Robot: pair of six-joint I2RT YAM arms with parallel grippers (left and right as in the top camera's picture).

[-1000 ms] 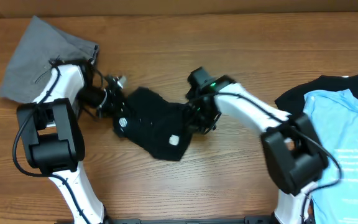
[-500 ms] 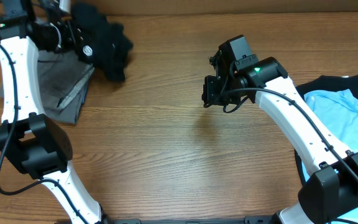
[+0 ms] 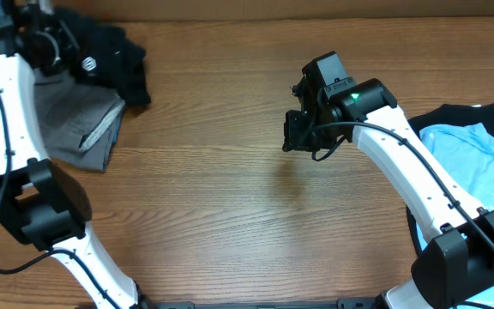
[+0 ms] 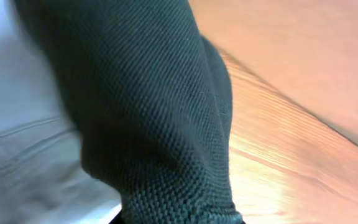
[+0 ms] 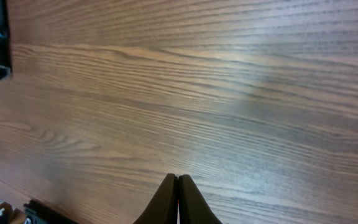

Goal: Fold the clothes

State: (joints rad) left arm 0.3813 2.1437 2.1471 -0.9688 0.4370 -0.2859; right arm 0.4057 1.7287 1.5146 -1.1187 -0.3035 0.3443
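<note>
Seemingly partway: the left end effector grips a bunched black knit garment over grey trousers at the wooden desk's far-left corner, the right end effector hangs shut, empty, and a light blue printed tee waits.

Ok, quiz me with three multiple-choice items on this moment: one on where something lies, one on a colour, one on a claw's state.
1. Where is the black garment?
A. dead centre
B. far left, partly over the grey trousers
C. front edge

2. Colour of the tee at the right edge?
A. red
B. yellow
C. light blue

3. The right claw is:
A. shut, empty, above bare table
B. open around cloth
C. shut on a sleeve

Answers: B, overhead shows it overlapping the grey cloth; C, pale blue with white print; A, its wrist view shows fingers together, only wood below.
</note>
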